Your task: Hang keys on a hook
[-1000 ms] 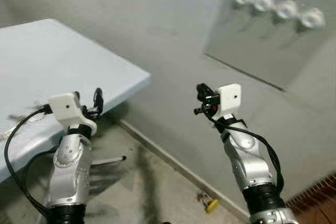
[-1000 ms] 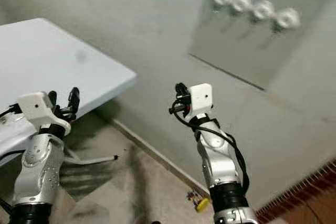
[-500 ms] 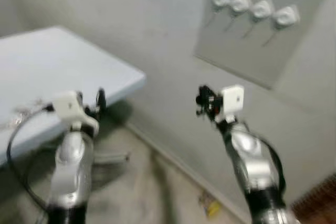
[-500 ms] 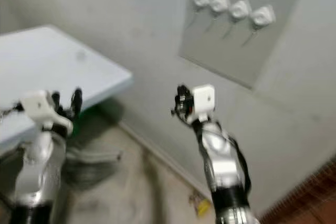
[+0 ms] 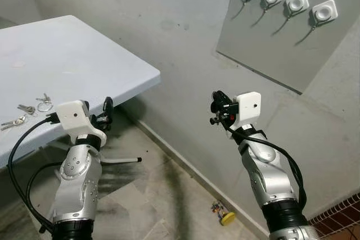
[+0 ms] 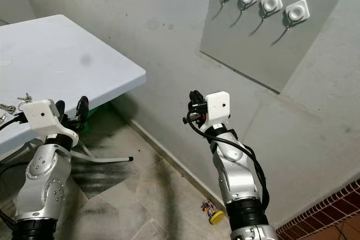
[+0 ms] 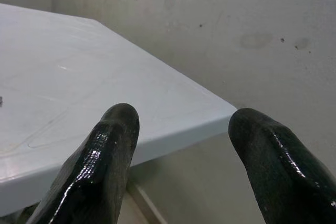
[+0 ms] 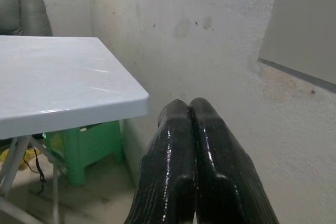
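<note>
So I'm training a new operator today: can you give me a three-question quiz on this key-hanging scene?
1. True or false: the left claw is open.
2. How many white hooks are on the grey wall panel?
3. The keys lie: A) on the floor, B) on the table, C) in the right claw.

Key: 1 true; 2 four; 3 B.

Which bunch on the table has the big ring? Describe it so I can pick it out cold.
Start at the pale blue table on the robot's left, then look at its near edge beside the left arm. Several keys lie there in a loose row. The bunch with the big ring is the one nearest the left gripper; its round ring stands out from the flatter keys further left.
</note>
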You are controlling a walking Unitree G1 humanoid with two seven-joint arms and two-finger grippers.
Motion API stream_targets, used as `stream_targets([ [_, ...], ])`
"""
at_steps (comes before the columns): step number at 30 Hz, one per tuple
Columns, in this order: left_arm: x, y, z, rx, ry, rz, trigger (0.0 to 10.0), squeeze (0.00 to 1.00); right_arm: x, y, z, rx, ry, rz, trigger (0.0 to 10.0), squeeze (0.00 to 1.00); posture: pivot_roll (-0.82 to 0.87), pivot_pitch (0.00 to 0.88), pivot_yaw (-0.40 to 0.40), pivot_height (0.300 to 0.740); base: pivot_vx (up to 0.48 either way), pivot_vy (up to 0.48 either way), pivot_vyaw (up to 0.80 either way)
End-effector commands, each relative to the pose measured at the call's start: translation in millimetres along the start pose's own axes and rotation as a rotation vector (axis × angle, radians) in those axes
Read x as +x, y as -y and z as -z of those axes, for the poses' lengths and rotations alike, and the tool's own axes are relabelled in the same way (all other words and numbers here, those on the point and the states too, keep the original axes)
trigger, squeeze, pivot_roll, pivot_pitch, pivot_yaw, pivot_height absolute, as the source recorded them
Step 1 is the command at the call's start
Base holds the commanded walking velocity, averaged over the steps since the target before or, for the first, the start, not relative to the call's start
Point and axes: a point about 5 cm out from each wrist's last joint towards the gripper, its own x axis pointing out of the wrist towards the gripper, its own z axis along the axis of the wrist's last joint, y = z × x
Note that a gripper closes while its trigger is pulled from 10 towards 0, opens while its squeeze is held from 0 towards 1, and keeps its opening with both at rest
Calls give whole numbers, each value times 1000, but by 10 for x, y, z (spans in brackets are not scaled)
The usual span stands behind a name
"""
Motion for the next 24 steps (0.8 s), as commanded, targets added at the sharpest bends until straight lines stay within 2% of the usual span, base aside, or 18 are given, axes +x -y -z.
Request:
stream_targets([
  [1,19,50,-72,7,28,37,10000,0,28,2,-88,-6,38,-11,10000,0,-54,0,-63,740,0,0,0],
  [7,31,108,-124,45,40,90,10000,0,37,18,-154,4,74,-7,10000,0,-55,0,-61,740,0,0,0],
  [24,6,180,-164,45,47,151,10000,0,38,4,-191,12,101,-8,10000,0,-54,0,-55,740,294,0,0],
])
